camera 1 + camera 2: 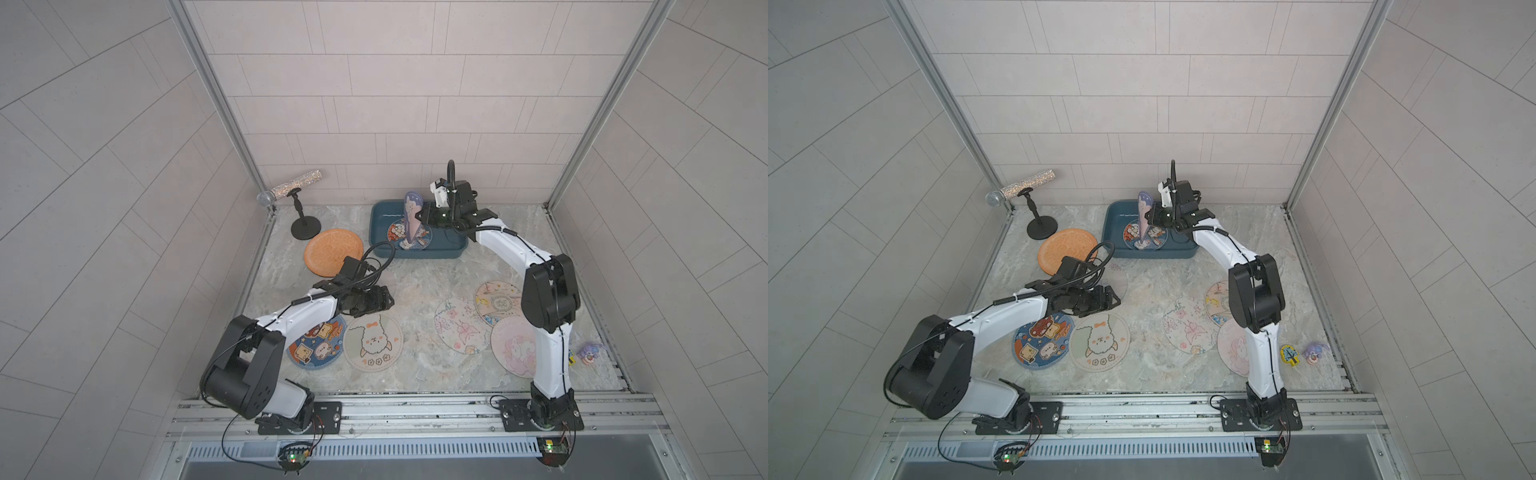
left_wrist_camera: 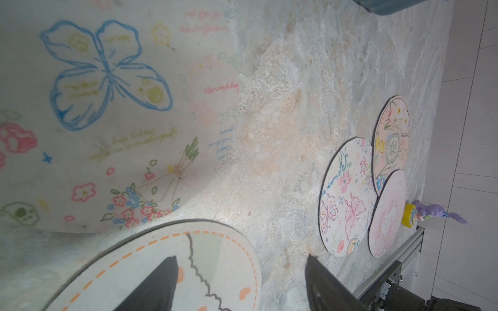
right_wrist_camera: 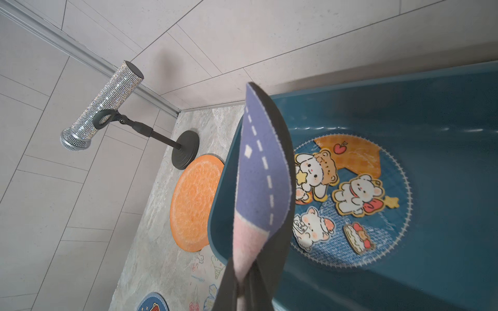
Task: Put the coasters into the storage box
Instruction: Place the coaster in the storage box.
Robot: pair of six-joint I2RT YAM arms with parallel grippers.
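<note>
The dark teal storage box [image 1: 415,250] sat at the back of the table [image 1: 415,291], with a blue bear-print coaster [image 3: 358,199] flat inside. A purple-and-pink coaster [image 1: 412,216] stood curled on edge above it. The orange coaster [image 1: 328,252] lay just left of the box. A butterfly coaster [image 2: 107,107] lay mid-table, a blue toast coaster [image 1: 318,348] and a white alpaca coaster [image 1: 373,341] front left, and three pale overlapping coasters [image 1: 459,326] at right

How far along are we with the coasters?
Done: one blue coaster lies flat in the box. In hand: the right gripper holds a purple coaster over it. Left: seven visible on the table, the open left gripper near the white coaster.
</note>
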